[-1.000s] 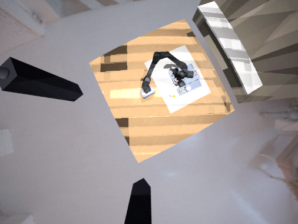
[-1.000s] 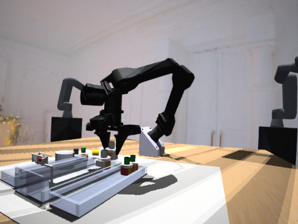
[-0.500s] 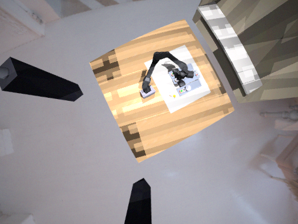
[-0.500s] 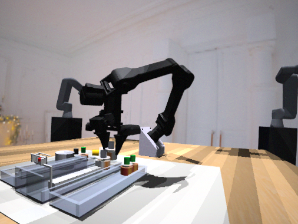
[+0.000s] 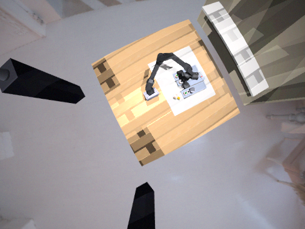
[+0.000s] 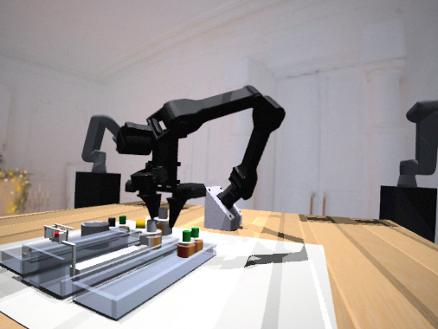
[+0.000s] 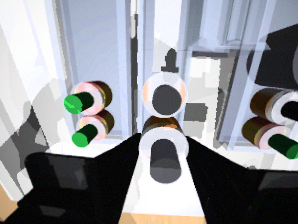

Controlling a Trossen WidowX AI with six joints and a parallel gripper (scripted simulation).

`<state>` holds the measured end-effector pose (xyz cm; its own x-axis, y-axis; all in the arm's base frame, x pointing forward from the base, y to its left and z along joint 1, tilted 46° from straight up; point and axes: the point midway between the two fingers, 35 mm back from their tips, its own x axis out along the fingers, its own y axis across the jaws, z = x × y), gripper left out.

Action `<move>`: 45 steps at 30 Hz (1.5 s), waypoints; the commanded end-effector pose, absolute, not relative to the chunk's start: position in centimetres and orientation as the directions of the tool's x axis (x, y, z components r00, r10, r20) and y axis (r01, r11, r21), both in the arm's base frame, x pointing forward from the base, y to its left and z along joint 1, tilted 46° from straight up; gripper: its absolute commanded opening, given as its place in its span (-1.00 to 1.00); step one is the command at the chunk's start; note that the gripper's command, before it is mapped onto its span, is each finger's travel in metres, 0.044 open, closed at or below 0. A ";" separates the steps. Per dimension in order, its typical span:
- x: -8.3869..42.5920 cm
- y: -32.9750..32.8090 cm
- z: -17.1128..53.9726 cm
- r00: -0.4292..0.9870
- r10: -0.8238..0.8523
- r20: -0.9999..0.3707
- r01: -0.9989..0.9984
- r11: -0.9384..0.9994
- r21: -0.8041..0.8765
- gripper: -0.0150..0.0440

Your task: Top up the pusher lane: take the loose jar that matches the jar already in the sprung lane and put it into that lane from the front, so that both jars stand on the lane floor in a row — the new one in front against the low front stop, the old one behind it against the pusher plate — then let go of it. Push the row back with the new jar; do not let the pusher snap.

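Observation:
My gripper (image 5: 184, 84) (image 6: 164, 222) (image 7: 162, 138) is shut on a grey-capped jar (image 6: 163, 213) (image 7: 165, 161) with a white shoulder and brown body. It holds the jar upright at the front end of the sprung lane, right in front of the matching grey-capped lane jar (image 6: 151, 225) (image 7: 166, 100). The held jar's cap looks a little higher than the lane jar's. In the wrist view the two jars overlap, so I cannot tell whether they touch. The held jar's base and the low front stop are hidden. The pusher plate behind the lane jar is not clearly made out.
Two green-capped jars (image 6: 186, 249) (image 7: 87, 101) stand in the neighbouring lane, left in the wrist view. In the lane to the right stand a black-capped jar (image 7: 267, 102) and a green-capped jar (image 7: 260, 132). A yellow-capped item (image 5: 178, 97) (image 6: 140, 223) and a grey round object (image 6: 95, 227) are also there.

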<state>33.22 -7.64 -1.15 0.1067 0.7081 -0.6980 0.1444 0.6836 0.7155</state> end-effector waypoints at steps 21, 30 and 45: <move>34.0 -7.4 -1.3 0.130 0.704 -0.698 0.133 0.685 0.716 -0.49; 34.0 -7.2 -1.5 0.130 0.704 -0.698 0.133 0.685 0.716 -0.49; 34.0 -6.8 -1.8 0.130 0.704 -0.698 0.133 0.685 0.716 -0.49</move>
<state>33.60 -7.06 -1.80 0.1167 0.7034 -0.7011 0.1452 0.6863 0.7127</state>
